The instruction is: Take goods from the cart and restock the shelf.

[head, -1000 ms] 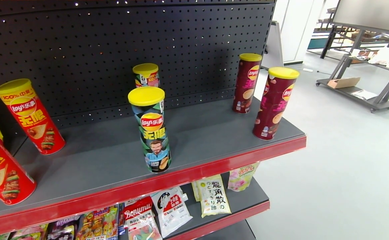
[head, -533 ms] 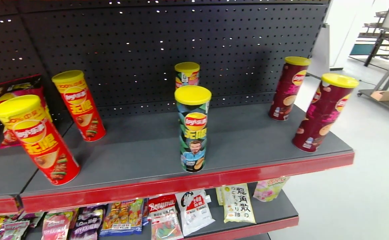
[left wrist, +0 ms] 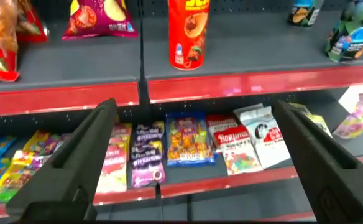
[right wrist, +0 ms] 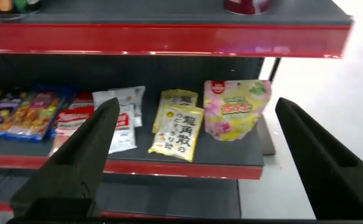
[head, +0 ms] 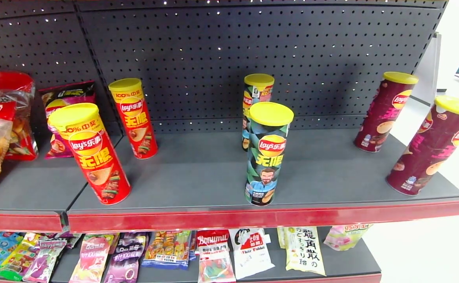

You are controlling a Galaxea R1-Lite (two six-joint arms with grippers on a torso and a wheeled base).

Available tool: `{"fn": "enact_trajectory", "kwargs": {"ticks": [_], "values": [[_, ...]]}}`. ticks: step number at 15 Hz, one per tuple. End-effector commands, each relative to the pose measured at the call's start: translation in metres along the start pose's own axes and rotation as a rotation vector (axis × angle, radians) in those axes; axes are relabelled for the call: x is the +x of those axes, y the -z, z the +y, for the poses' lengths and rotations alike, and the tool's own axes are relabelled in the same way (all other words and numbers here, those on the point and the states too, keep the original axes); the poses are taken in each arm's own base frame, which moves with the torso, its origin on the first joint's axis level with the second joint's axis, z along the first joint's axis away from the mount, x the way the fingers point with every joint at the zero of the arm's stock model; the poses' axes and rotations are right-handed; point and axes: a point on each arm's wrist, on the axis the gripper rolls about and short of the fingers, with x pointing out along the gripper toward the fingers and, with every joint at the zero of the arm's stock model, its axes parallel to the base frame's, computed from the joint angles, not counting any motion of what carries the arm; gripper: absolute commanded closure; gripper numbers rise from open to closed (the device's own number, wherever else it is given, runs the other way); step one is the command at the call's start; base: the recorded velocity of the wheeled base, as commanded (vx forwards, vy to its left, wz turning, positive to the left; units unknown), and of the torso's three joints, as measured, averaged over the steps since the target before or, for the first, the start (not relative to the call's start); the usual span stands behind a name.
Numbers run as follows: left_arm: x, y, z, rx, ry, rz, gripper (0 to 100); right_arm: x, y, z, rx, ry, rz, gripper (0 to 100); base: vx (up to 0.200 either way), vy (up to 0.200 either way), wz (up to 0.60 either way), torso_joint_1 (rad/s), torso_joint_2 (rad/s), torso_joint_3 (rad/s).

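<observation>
The upper shelf (head: 198, 173) has a grey deck and a red front edge, and chip cans stand on it in pairs. Two red cans (head: 90, 153) (head: 133, 118) are at the left, two green-blue cans (head: 268, 153) (head: 257, 94) in the middle, and two maroon cans (head: 384, 112) (head: 434, 145) at the right. My left gripper (left wrist: 195, 106) is open and empty, below and in front of the red shelf edge (left wrist: 231, 84). My right gripper (right wrist: 197, 102) is open and empty too, facing the lower shelf under the shelf's right end.
Snack bags (head: 1, 118) (head: 62, 106) fill the neighbouring shelf section at the left. Candy pouches (head: 213, 251) (right wrist: 178, 127) lie along the lower shelf. A black pegboard (head: 253, 51) backs the shelf. Open floor (head: 430, 243) lies past the shelf's right end.
The head camera has turned left, so the whole picture has shifted right and the left shelf section with bags has come into view. The cans themselves have not moved.
</observation>
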Motion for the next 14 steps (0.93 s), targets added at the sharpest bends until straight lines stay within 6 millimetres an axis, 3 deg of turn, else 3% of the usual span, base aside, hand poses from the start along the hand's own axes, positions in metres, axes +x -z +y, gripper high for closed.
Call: {"fn": "enact_trajectory", "kwargs": {"ticks": [1, 2, 4, 5, 8, 10, 12, 14], "values": [[0.013, 0.017, 0.000, 0.010, 0.001, 0.041, 0, -0.001, -0.005, 0.001, -0.037, -0.041, -0.027, 0, 0.000, 0.000, 0.00, 0.000, 0.00, 0.000], [0.016, 0.020, 0.000, 0.011, 0.001, 0.048, 0, -0.006, -0.036, 0.001, -0.031, -0.080, -0.072, 0, 0.000, 0.000, 0.00, 0.000, 0.00, 0.000], [0.021, 0.029, 0.001, 0.012, -0.010, 0.059, 0, 0.015, -0.114, -0.001, 0.020, -0.114, -0.032, 0, 0.000, 0.000, 0.00, 0.000, 0.00, 0.000], [0.023, 0.031, 0.001, 0.014, -0.019, 0.059, 0, 0.025, -0.124, 0.000, -0.028, -0.194, -0.007, 0, 0.000, 0.000, 0.00, 0.000, 0.00, 0.000], [0.019, 0.017, 0.002, 0.016, -0.083, 0.040, 0, 0.046, -0.120, 0.001, -0.035, -0.235, 0.097, 0, 0.000, 0.000, 0.00, 0.000, 0.00, 0.000], [0.015, 0.007, 0.000, 0.012, -0.131, 0.073, 0, 0.047, -0.107, 0.001, -0.031, -0.241, 0.140, 0, 0.000, 0.000, 0.00, 0.000, 0.00, 0.000], [0.013, 0.027, -0.002, -0.013, -0.180, 0.070, 0, 0.047, -0.098, 0.002, -0.028, -0.241, 0.155, 0, 0.000, 0.000, 0.00, 0.000, 0.00, 0.000], [0.014, 0.030, -0.002, -0.069, -0.167, 0.075, 0, 0.047, -0.095, 0.001, -0.029, -0.237, 0.134, 0, 0.000, 0.000, 0.00, 0.000, 0.00, 0.000]]}}
